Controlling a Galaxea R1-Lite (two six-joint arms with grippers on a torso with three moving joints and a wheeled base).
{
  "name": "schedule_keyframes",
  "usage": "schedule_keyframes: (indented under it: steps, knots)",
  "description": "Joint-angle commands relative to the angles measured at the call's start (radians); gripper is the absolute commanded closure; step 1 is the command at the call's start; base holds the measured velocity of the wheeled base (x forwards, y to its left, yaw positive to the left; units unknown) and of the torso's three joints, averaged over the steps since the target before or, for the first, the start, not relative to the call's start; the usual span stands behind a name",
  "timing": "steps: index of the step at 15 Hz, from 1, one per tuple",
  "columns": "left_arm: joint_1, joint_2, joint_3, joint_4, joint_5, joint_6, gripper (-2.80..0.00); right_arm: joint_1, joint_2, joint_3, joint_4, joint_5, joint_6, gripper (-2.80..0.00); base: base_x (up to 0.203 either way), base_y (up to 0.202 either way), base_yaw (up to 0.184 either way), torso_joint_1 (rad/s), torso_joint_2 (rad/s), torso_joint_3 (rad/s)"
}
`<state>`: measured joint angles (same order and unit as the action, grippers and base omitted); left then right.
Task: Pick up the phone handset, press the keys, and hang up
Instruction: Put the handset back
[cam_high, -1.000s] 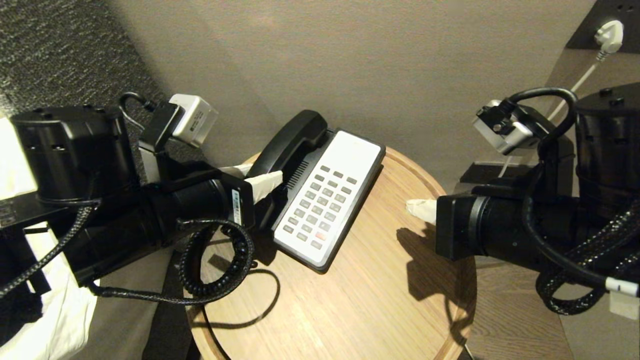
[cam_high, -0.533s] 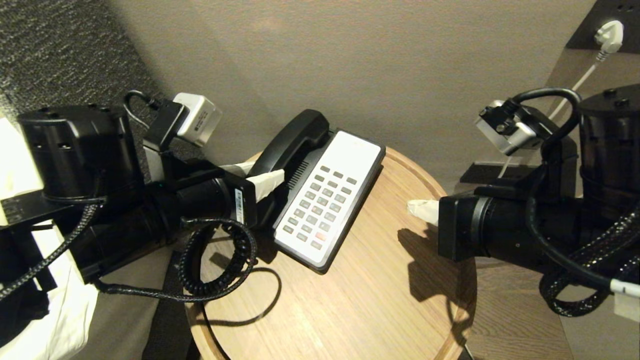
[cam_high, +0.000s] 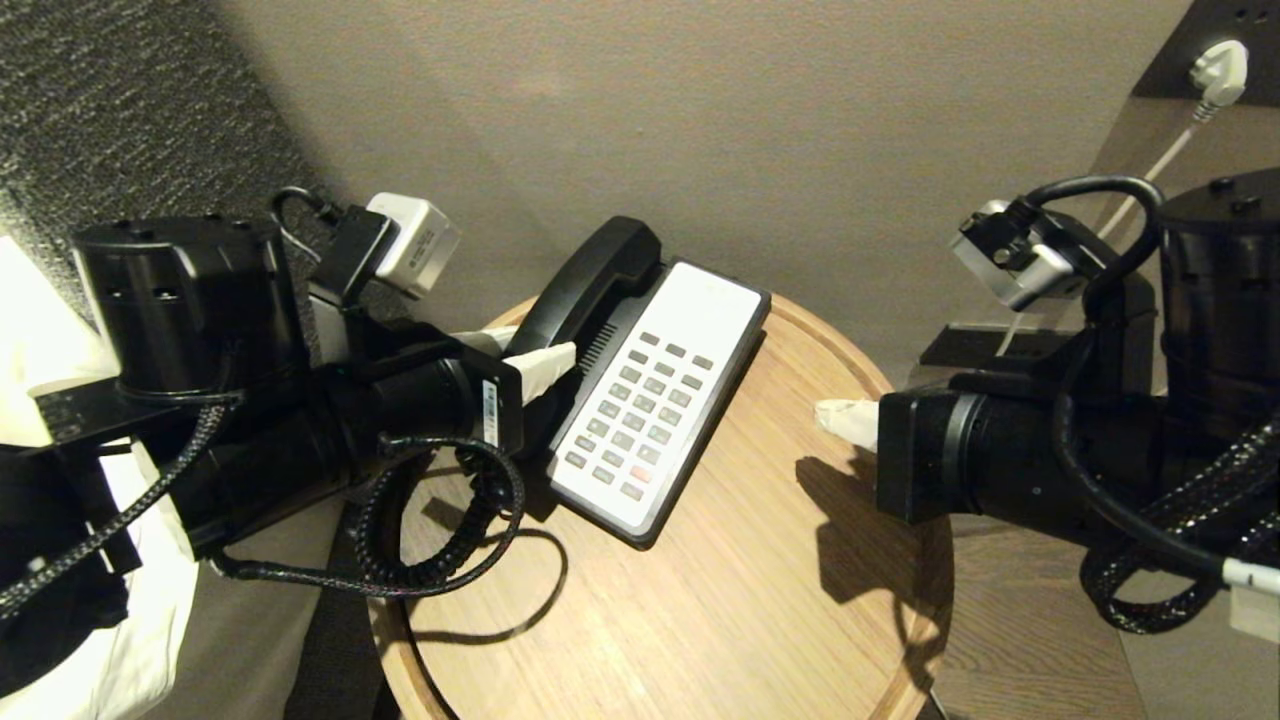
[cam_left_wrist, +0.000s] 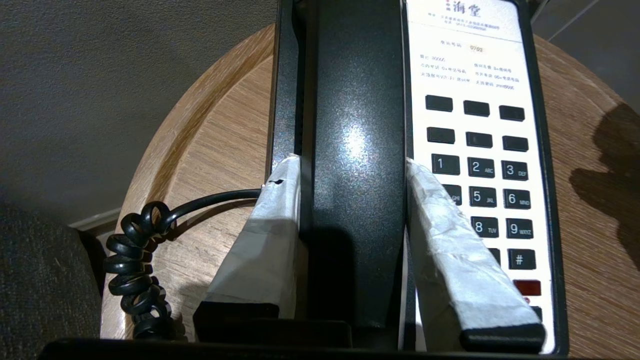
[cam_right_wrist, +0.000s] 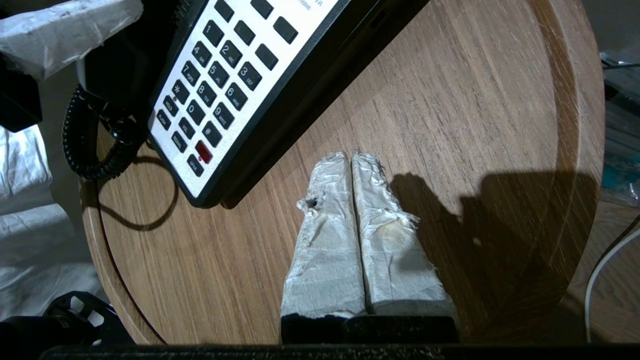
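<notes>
Lying between left claw (cam_left_wrist: 352, 165) fingers: handset (cam_left_wrist: 357, 125)

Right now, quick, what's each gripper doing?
Left gripper: closed on the matte-black curved plastic phone handset.
Right gripper: shut, empty, above the round wooden table.

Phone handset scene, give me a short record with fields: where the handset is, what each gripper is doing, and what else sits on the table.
handset: the phone handset lies in the cradle of the phone base
left gripper: left gripper is closed on the handset's middle, one taped finger on each side
right gripper: right gripper is shut, empty, hovering over bare wood beside the base
cord: coiled cord loops off the near left edge
surface: round wooden table
</notes>
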<state>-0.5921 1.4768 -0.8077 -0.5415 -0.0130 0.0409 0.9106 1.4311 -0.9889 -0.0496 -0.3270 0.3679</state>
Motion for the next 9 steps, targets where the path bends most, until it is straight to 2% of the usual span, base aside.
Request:
schedule_keyframes:
  steps: [1,3,4,9]
  knots:
    - [0.0,0.007,-0.001,-0.003,-0.001,0.002,0.0,0.001,0.002,0.001,-0.001,-0.001,0.002,0.0,0.0,0.0,0.0,0.0,0.0,0.0]
    - [0.0,0.007,-0.003,-0.003,0.0,0.002,0.0,0.001,0.002,0.003,-0.001,-0.001,0.002,0.0,0.0,0.0,0.0,0.0,0.0,0.0]
    - [0.0,0.007,-0.005,-0.003,-0.002,0.002,-2.8,0.001,0.002,0.007,-0.001,-0.001,0.002,0.0,0.0,0.0,0.0,0.0,0.0,0.0]
    - [0.0,0.014,-0.029,-0.016,0.001,0.002,-2.8,0.001,0.0,0.01,-0.001,-0.001,0.002,0.0,0.0,0.0,0.0,0.0,0.0,0.0]
